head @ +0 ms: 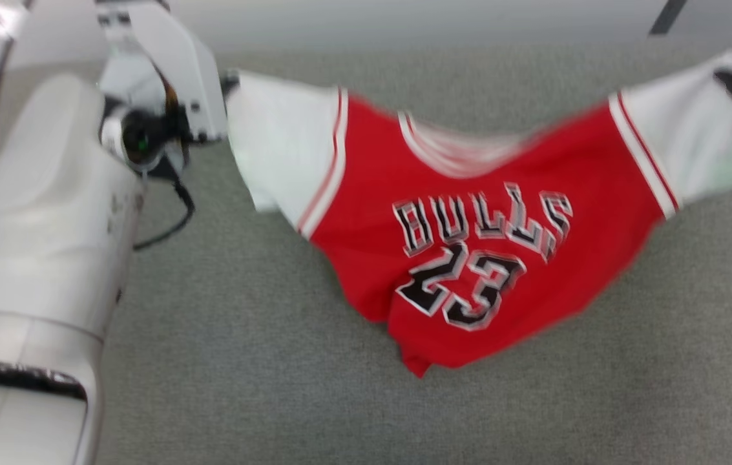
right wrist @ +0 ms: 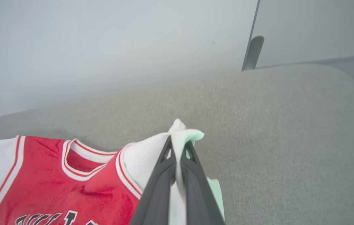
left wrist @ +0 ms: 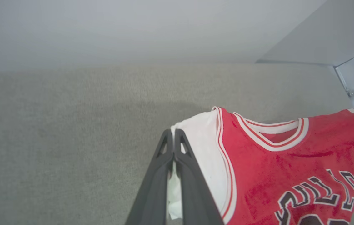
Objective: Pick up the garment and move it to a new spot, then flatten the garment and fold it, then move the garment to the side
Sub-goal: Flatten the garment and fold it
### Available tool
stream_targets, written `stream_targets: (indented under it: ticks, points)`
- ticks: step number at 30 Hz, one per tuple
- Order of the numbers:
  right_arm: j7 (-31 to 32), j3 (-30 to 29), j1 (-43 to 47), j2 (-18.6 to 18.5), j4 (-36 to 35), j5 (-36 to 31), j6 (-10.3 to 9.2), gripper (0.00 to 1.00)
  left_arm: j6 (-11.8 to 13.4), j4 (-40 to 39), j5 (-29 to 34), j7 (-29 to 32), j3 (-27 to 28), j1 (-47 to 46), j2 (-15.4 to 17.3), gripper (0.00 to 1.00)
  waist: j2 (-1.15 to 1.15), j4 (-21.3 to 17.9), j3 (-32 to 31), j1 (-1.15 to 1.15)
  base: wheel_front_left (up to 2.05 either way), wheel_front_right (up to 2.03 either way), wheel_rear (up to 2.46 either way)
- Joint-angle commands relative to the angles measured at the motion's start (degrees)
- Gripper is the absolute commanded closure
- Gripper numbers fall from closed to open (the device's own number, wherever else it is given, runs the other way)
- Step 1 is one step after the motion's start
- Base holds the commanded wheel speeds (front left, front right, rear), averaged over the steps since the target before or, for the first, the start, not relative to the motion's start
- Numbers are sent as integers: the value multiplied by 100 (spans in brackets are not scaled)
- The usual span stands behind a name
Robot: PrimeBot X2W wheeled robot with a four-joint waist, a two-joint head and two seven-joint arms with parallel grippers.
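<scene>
The garment (head: 469, 258) was seen stretched between the two grippers, held up by its sleeves over a grey fabric surface (head: 243, 387). The left gripper (left wrist: 173, 139) was closed, its two dark fingers pressed together with the edge of one white sleeve (left wrist: 201, 147) pinched between them. White cloth was visible in the narrow slit lower down between the fingers. The right gripper (right wrist: 178, 147) was likewise clamped on the other white sleeve (right wrist: 142, 159), and a tuft of that cloth stuck out past the fingertips. In the head view the red body was seen sagging in the middle between the two held sleeves, its front turned to the camera. The black "BULLS" lettering (head: 482, 223) and the number 23 (head: 462, 287) could be read, and the striped neckline (head: 456, 152) drooped at the top. The lower hem (head: 417, 365) was gathered to a point toward the bottom of that view. Whether it touched the surface could not be told, as the head view was blurred. The pale left forearm (head: 49, 226) was seen at the left of that view.
</scene>
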Motion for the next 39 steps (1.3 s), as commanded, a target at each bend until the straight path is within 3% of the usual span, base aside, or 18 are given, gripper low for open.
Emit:
stream_targets:
  ticks: [1, 12, 20, 35, 36, 39]
  points:
    - [-333, 211, -246, -56, 128, 13, 2, 100, -21, -1, 34, -250, 6, -230, -35, 100, 0, 173, -499, 0, 0, 0, 0]
    - [-2279, 1135, -1382, -284, 864, 312, 2, 100, -44, 73, 237, -1556, -61, -1255, 116, 100, 0, 387, -1122, 0, 0, 0, 0]
    - [-3298, 1485, -2089, -618, 1414, 448, 2, 100, -47, 209, 255, -2355, 0, -1859, 205, 100, 0, 523, -1017, 0, 0, 0, 0]
    - [-5306, 1928, -3649, -891, 2042, 9, 1, 100, -48, 412, 661, -3846, -102, -3128, 337, 100, 0, 377, 820, 0, 0, 0, 0]
    - [-5755, 1926, -3935, -932, 2150, -149, 1, 100, -43, 438, 701, -4135, -82, -3389, 327, 100, 0, 346, 1113, 0, 0, 0, 0]
    - [-6216, 1913, -4217, -995, 2272, -357, 1, 100, -42, 422, 673, -4484, -2, -3705, 280, 100, 0, 340, 1376, 0, 0, 0, 0]
